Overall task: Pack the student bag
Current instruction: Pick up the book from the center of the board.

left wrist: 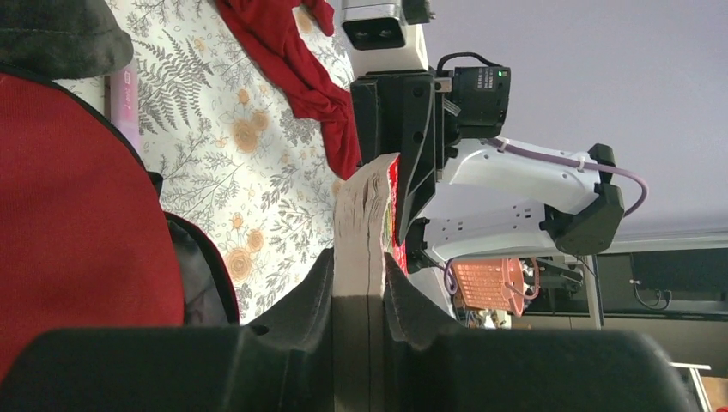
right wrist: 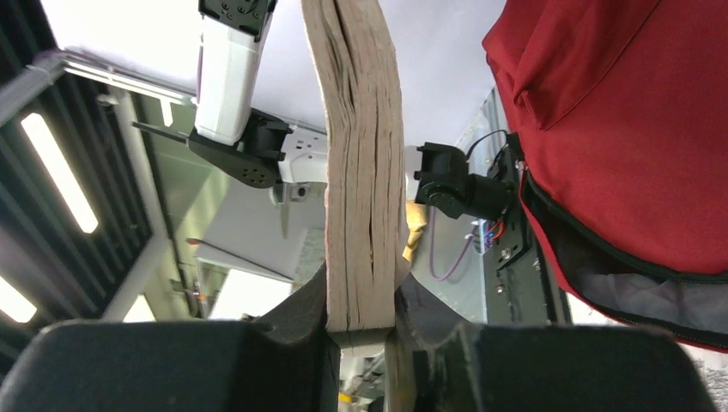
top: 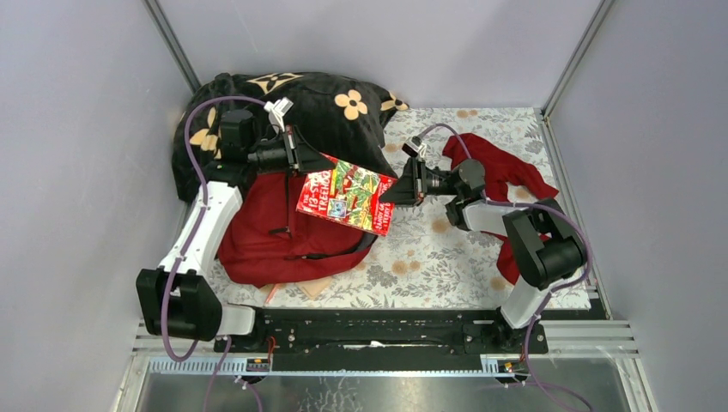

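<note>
A dark red backpack (top: 283, 232) lies flat on the left half of the table, just in front of the left arm's base and partly on a flower-patterned tablecloth (top: 429, 249). Its rounded body has black zipper lines and a black strap along the right edge. In the right wrist view, a gap along one zipper line shows pale grey lining inside.

Above the backpack's upper right corner, a thick paperback book (top: 348, 196) with a red and green cover is held in the air between both arms, tilted, cover facing up. The left gripper (top: 300, 159) pinches the book's left end; in the left wrist view its two fingers press against both sides of the page block. The right gripper (top: 391, 193) pinches the opposite end, its fingers likewise pressed onto the pages in the right wrist view. The two grippers face each other across the book.

Behind the backpack, in the far left corner, sits a heaped black blanket (top: 326, 103) with pale orange flowers. To the right, near the right arm, a limp red garment (top: 498, 167) lies on the tablecloth.
</note>
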Controlling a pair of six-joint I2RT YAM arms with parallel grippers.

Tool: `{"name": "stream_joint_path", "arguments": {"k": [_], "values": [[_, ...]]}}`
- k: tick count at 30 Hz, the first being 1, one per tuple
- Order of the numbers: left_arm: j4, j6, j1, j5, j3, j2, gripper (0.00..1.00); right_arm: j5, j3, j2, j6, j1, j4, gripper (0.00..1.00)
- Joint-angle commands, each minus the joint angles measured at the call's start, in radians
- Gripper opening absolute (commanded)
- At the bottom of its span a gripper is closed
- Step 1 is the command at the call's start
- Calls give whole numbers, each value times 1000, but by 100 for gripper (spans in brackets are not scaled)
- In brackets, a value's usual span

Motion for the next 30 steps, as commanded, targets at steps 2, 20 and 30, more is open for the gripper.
{"name": "stream_joint_path", "arguments": {"k": [2, 20, 30], "values": [[83, -52, -1, -16, -6, -64, 0, 19, 101, -196, -391, -11, -519, 0], [406, -265, -1, -152, -91, -124, 0, 286, 260, -323, -955, -26, -1372, 100], [284, -173, -1, -153, -95, -118, 0, 130, 46, -270, -352, -28, -529, 100]]}}
